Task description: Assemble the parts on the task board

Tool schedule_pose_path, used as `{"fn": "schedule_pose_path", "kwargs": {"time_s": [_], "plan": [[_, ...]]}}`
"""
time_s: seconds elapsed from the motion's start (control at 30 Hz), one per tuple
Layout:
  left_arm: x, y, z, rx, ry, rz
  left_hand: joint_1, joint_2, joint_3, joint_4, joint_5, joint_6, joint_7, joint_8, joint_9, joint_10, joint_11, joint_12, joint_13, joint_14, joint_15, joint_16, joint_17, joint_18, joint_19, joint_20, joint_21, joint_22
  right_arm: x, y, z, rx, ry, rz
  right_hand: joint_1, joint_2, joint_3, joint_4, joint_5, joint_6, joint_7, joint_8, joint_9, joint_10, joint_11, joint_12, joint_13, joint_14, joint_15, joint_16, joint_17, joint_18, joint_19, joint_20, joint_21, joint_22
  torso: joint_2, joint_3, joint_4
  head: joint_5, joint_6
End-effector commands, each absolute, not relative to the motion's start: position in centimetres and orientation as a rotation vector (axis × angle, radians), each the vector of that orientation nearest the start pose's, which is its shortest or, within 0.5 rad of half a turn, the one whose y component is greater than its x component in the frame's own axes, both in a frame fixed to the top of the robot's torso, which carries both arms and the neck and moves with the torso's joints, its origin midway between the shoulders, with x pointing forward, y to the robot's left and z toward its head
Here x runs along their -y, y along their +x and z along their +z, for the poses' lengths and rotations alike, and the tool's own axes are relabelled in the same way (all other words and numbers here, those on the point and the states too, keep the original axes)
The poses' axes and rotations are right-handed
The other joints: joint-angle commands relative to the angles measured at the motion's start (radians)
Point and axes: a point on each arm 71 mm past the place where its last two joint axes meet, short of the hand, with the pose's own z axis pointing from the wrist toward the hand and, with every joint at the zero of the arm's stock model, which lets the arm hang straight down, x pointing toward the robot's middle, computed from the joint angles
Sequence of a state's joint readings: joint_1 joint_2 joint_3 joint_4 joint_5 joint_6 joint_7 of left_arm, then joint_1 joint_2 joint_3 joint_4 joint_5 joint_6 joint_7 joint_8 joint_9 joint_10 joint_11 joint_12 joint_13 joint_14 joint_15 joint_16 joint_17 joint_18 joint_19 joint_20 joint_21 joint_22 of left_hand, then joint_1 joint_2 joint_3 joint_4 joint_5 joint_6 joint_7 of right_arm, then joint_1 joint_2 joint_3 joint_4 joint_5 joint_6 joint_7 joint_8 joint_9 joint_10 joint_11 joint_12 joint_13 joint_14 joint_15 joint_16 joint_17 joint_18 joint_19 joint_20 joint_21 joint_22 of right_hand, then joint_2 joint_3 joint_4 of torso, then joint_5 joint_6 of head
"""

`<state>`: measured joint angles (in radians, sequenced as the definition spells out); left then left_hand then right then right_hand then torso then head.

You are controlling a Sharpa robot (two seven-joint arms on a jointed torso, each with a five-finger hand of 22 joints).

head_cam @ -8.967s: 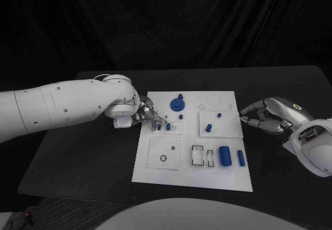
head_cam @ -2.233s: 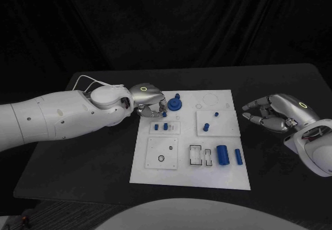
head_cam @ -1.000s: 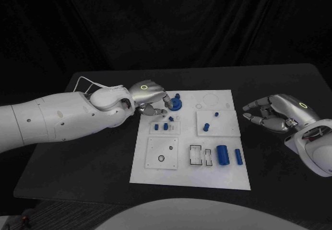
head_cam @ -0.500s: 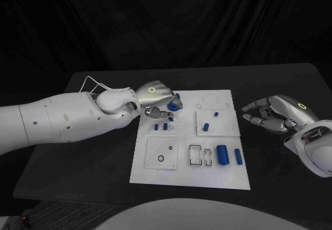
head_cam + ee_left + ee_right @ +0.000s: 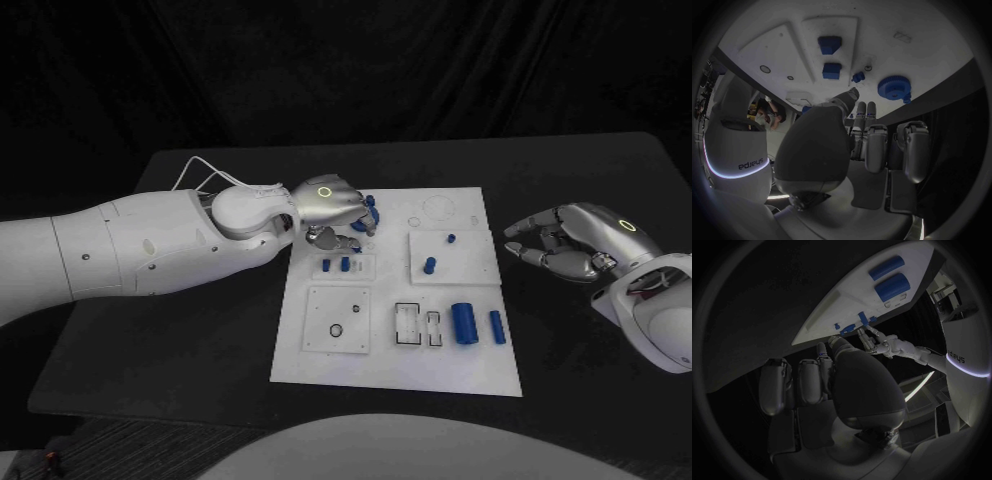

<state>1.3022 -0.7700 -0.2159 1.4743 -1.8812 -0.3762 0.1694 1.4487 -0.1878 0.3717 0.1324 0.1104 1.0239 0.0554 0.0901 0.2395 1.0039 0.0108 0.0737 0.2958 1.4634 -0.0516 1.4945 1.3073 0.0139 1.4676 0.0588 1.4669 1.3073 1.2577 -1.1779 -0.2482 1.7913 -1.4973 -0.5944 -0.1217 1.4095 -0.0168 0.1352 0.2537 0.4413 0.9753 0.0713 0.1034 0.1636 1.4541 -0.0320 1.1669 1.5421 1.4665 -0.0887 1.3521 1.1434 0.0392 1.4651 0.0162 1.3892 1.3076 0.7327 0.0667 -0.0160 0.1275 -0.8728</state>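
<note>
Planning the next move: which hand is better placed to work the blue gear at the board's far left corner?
Left: the left hand hovers right over the blue gear; the right hand sits off the task board.

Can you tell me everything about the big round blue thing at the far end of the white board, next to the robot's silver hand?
The round blue gear-like part looks like matte plastic: a flat disc with a bumpy, toothed rim and a smaller raised knob on top. It sits flat near the far edge of the white task board, on the left arm's side. In the head view the silver left hand hangs over it and hides most of it. In the left wrist view the fingers stop short of it; nothing visibly touches it except the board.
</note>
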Motion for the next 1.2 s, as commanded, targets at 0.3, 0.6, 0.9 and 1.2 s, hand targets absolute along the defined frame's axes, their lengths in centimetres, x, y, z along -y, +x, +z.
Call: {"fn": "schedule_pose_path", "kwargs": {"time_s": [0.3,0.6,0.9,1.2], "plan": [[-15.8,47.0,-20.3,-1.515,0.911,-0.61,-0.014,-0.005,-0.009,0.006,-0.025,0.018,0.001,-0.002,-0.004,0.029,0.0,0.02,0.005,0.031,0.001,-0.005,0.104,0.015,0.018,0.007,-0.008,0.225,28.5,40.6,-19.4,-1.572,-0.065,0.54,0.013,0.0,0.006,0.001,0.005,0.001,-0.001,-0.003,-0.001,0.0,-0.005,-0.006,-0.389,0.039,-0.009,0.004,-0.002,0.002,0.035,-0.001,-0.002,0.209,0.0,0.0006,0.0005,-0.004,0.0],[-15.5,47.2,-20.7,-1.56,0.921,-0.591,-0.011,-0.002,-0.007,0.004,-0.017,0.017,0.001,-0.005,-0.007,0.022,0.0,0.018,0.004,0.028,0.002,-0.007,0.098,0.016,0.015,0.007,-0.012,0.223,28.4,40.6,-19.5,-1.574,-0.067,0.542,0.013,0.0,0.006,0.001,0.006,0.002,-0.001,-0.003,-0.001,0.0,-0.005,-0.006,-0.389,0.039,-0.009,0.004,-0.002,0.003,0.034,-0.001,-0.002,0.208,0.0,-0.0001,0.0005,-0.002,0.0],[-15.1,47.6,-21.0,-1.584,0.926,-0.576,0.011,0.005,0.01,-0.016,0.044,0.024,0.004,-0.011,-0.012,0.025,0.002,0.019,0.004,0.024,0.003,-0.01,0.092,0.017,0.012,0.007,-0.016,0.222,28.3,40.6,-19.5,-1.578,-0.069,0.543,0.014,0.0,0.007,0.0,0.006,0.003,-0.001,-0.003,-0.001,0.0,-0.004,-0.007,-0.39,0.039,-0.009,0.004,-0.002,0.003,0.034,-0.001,-0.003,0.208,0.0,0.0005,0.0004,0.0,0.0],[-14.5,47.6,-21.6,-1.604,0.939,-0.581,0.029,0.003,0.026,-0.04,0.054,0.037,0.002,-0.011,-0.013,0.04,-0.001,0.025,0.004,0.022,0.002,-0.011,0.09,0.017,0.01,0.008,-0.019,0.222,28.3,40.6,-19.5,-1.579,-0.07,0.544,0.015,0.0,0.007,-0.001,0.007,0.004,-0.001,-0.002,0.0,0.0,-0.004,-0.006,-0.389,0.039,-0.009,0.004,-0.003,0.003,0.034,-0.001,-0.004,0.208,0.0,0.001,-0.0006,-0.001,0.0]]}}
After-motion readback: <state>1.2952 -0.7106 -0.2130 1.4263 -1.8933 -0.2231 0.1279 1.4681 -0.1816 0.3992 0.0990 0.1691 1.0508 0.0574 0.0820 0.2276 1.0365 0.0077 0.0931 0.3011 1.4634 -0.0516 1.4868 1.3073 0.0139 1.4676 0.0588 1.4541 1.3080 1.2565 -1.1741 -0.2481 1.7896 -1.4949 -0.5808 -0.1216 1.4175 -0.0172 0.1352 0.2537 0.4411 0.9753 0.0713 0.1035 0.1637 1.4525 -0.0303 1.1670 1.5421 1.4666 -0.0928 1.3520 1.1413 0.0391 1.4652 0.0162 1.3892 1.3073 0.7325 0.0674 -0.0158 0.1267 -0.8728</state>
